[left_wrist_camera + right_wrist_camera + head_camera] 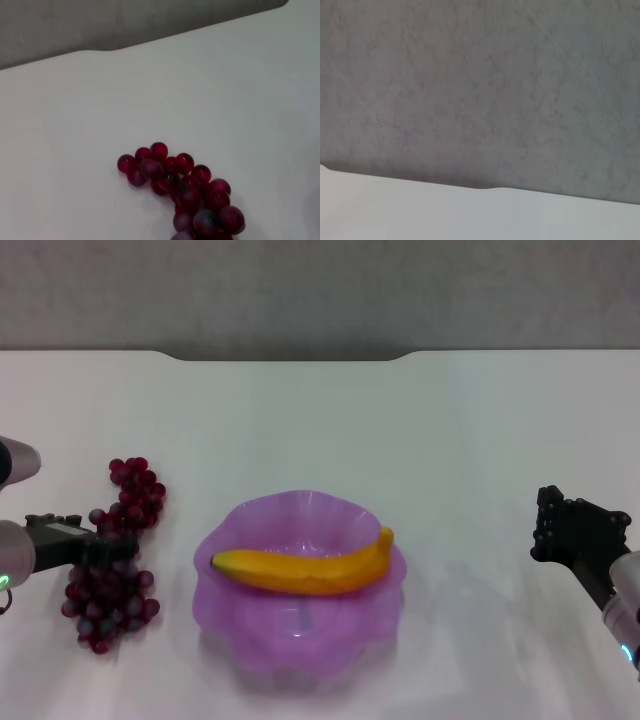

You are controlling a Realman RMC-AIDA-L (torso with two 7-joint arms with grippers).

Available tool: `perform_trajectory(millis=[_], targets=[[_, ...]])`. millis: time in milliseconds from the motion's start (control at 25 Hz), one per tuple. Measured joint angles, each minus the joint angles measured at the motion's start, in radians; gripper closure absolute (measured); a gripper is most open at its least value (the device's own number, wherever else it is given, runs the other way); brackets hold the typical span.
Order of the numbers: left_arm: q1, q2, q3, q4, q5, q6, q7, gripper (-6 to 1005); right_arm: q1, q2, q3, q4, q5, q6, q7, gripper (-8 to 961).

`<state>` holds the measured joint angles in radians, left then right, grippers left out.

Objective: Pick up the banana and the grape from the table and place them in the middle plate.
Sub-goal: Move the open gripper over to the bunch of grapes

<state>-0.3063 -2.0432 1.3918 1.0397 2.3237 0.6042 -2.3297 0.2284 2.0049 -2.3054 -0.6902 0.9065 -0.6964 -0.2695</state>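
Observation:
The banana (300, 572) lies across the middle plate (300, 645), a translucent purple dish with a wavy rim, at the centre front of the table (450, 440). The grape (135, 487) bunch rests on the table left of the plate, running from far to near. My left gripper (108, 552) reaches in from the left and sits over the middle of the bunch, hiding that part. In the left wrist view the far end of the grape (185, 187) bunch shows close below the camera. My right gripper (552, 530) hangs right of the plate, well apart from it.
The white table has a notched far edge (290, 358) against a grey wall (480, 75). Bare tabletop lies behind the plate and between the plate and the right gripper.

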Motion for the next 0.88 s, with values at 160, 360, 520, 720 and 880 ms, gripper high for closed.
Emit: perform_trajectory(millis=[160,360,520,720,880], targets=[[-0.004,0.000,0.000,-0.017,0.002,-0.008,0.000,127,0.000,0.000,0.000,0.000,0.000,0.000,0.001,928],[-0.020,0.000,0.000,-0.061,0.002,-0.019,0.003,127,0.000,0.000,0.000,0.000,0.000,0.000,0.016,928],[-0.033,0.000,0.000,-0.093,0.005,-0.034,0.004,128,0.000,0.000,0.000,0.000,-0.001,0.000,0.022,928],[-0.040,0.000,0.000,-0.114,0.008,-0.048,0.004,128,0.000,0.000,0.000,0.001,-0.001,0.000,0.022,928],[-0.056,0.000,0.000,-0.153,0.013,-0.062,0.004,127,0.000,0.000,0.000,0.003,-0.001,0.000,0.022,928]])
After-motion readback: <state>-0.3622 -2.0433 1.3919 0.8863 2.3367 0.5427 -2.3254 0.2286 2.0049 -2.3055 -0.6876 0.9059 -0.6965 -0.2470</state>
